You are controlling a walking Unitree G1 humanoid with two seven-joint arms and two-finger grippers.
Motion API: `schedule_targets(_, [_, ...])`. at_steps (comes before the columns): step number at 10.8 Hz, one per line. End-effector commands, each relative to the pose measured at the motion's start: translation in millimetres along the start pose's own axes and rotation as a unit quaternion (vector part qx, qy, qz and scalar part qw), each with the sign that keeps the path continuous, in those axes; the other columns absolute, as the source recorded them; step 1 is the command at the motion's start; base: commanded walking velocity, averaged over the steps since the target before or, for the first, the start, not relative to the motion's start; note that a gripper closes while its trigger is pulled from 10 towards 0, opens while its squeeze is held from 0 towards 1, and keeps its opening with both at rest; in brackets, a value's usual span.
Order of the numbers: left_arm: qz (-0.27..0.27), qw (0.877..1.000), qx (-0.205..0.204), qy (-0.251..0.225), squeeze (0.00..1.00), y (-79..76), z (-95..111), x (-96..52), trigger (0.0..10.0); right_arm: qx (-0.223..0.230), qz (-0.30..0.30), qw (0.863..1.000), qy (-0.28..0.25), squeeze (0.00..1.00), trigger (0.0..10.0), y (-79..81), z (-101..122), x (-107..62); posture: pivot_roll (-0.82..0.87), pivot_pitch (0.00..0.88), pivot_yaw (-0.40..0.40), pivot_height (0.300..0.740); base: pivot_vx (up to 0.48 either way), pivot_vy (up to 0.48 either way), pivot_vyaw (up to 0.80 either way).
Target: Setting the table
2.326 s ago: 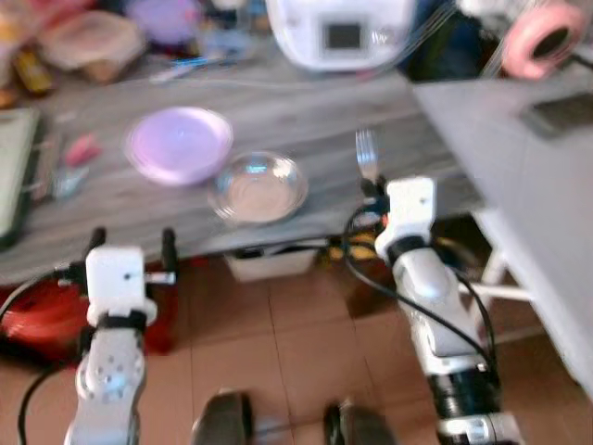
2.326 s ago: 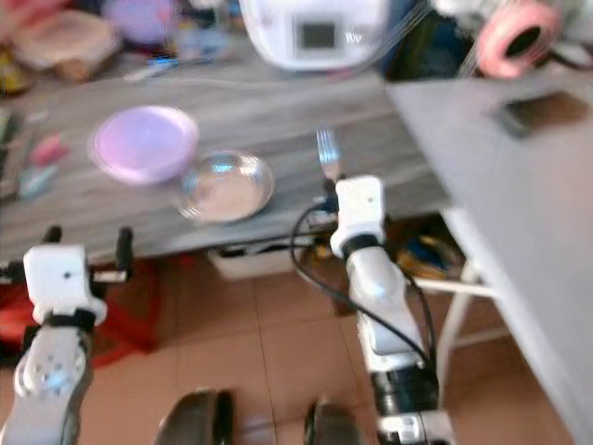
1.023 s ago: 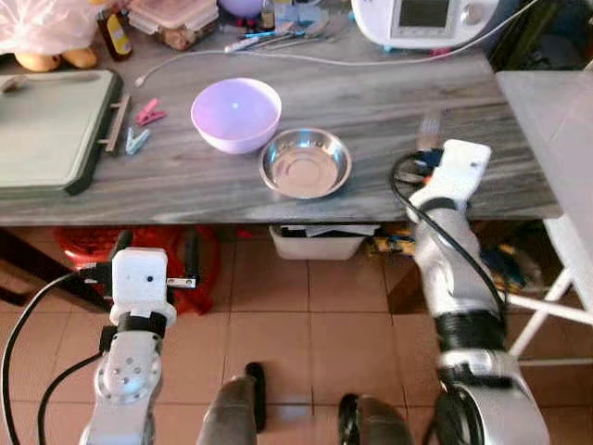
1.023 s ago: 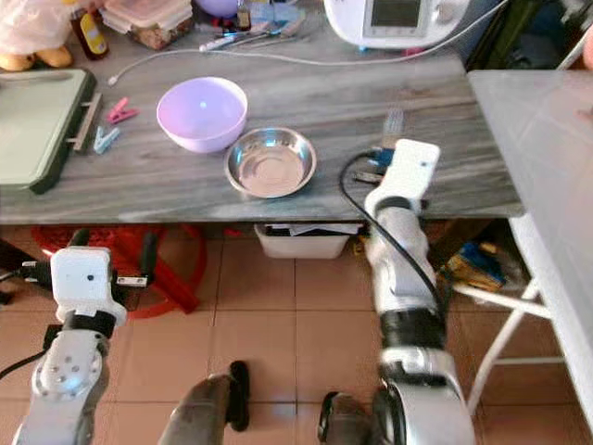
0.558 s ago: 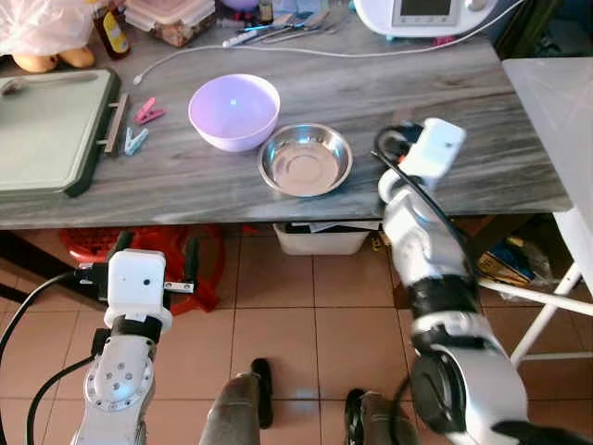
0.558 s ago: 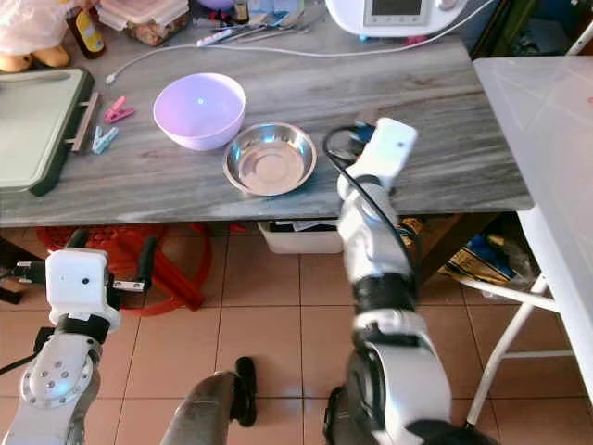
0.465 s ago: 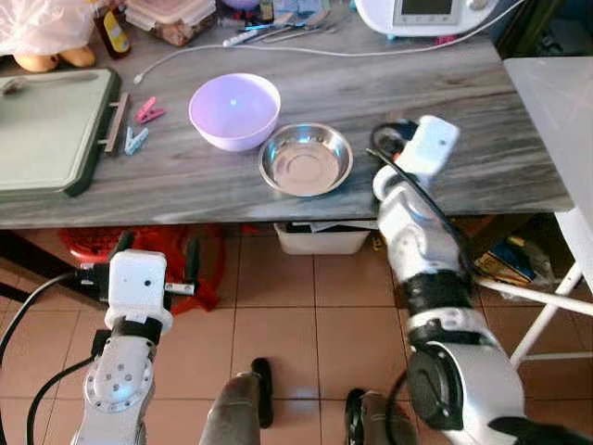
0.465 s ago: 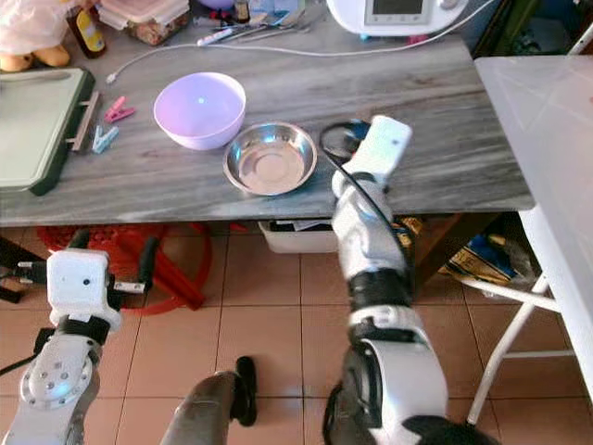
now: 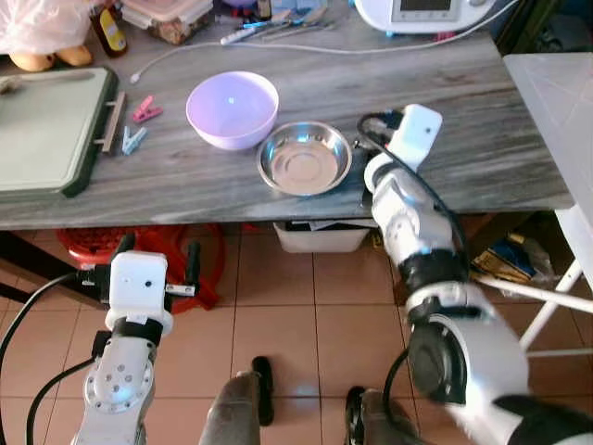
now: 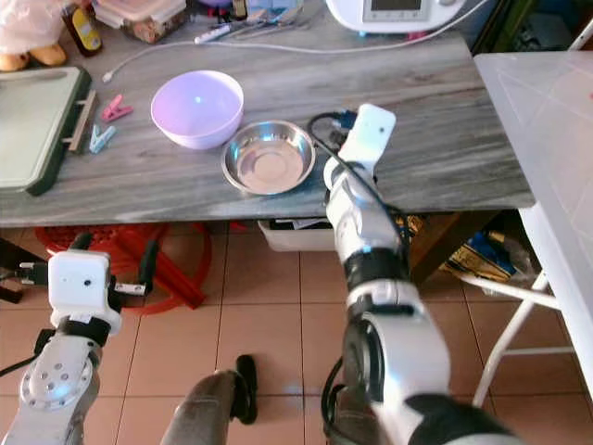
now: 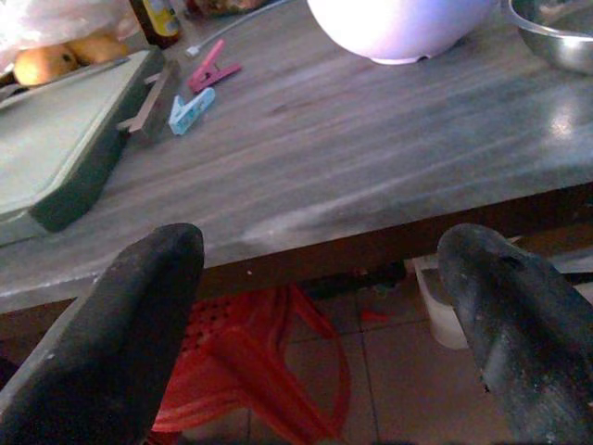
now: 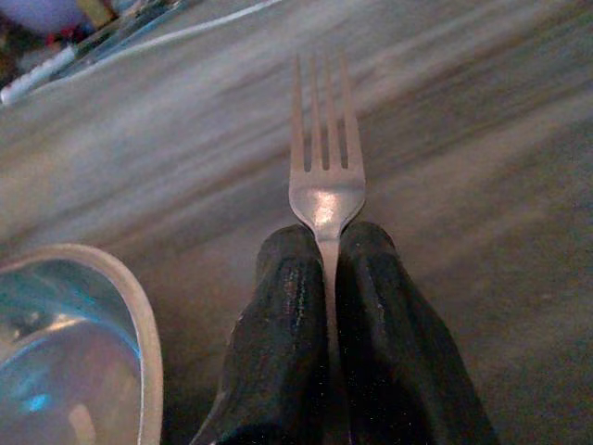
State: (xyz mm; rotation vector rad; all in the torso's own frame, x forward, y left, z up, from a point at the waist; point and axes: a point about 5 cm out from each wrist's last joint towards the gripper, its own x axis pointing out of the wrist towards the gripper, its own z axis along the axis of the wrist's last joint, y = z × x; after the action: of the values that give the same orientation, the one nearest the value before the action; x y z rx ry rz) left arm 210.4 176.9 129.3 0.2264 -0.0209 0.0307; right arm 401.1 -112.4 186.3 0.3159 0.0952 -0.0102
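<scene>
A lilac bowl point(image 9: 232, 108) and a shallow steel bowl point(image 9: 304, 159) stand side by side on the grey wood-grain table point(image 9: 482, 139). My right gripper point(image 12: 324, 243) is shut on the handle of a silver fork point(image 12: 322, 158), tines pointing away, low over the table. The steel bowl's rim point(image 12: 139, 315) lies close beside it. In the eye views the right wrist point(image 9: 414, 134) sits just right of the steel bowl. My left gripper point(image 11: 324, 278) is open and holds nothing, about level with and in front of the table's front edge.
A green board point(image 9: 46, 130) lies at the table's left end, with pink and blue pegs point(image 9: 139, 125) beside it. A white appliance point(image 9: 426, 11), its cable and clutter line the back. A white side table point(image 9: 565, 102) stands at the right. Something red point(image 9: 93, 250) lies under the table.
My right arm has carried the fork leftward over the table, ending close to the steel bowl. The left arm has stayed low. The view shifted and sharpened as the camera settled.
</scene>
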Motion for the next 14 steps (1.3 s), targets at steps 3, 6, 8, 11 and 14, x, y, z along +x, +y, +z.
schedule_targets(3, [-0.006, 1.000, 0.001, 0.008, 0.00, -0.1, 0, -3.9, 10.0, -0.031, 0.008, 0.998, 0.062, 0.00, 10.0, -1.9, -19, 2.4, 0.15, 0.298, 0.068, 0.740, 0.000, 0.000, 0.00])
schedule_targets(6, [-0.008, 1.000, 0.001, 0.009, 0.00, -0.7, -1, -2.8, 10.0, -0.044, 0.022, 0.996, 0.077, 0.00, 10.0, 1.9, -22, 3.6, 0.15, 0.300, 0.069, 0.740, 0.000, 0.000, 0.00])
schedule_targets(8, [-0.008, 1.000, 0.001, 0.010, 0.00, -1.5, -1, -2.1, 10.0, -0.052, 0.043, 0.993, 0.092, 0.00, 10.0, 5.6, -27, 3.2, 0.14, 0.299, 0.064, 0.740, 0.000, 0.000, 0.00])
schedule_targets(11, [-0.007, 1.000, 0.000, 0.010, 0.00, -1.6, -1, -1.9, 10.0, -0.068, 0.072, 0.990, 0.096, 0.00, 10.0, 10.5, -27, 3.5, 0.14, 0.300, 0.062, 0.740, 0.000, 0.000, 0.00])
schedule_targets(14, [-0.007, 1.000, -0.001, 0.009, 0.00, -2.4, -1, -1.2, 10.0, -0.093, 0.085, 0.987, 0.096, 0.00, 10.0, 12.2, -29, 3.2, 0.14, 0.300, 0.061, 0.740, 0.000, 0.000, 0.00])
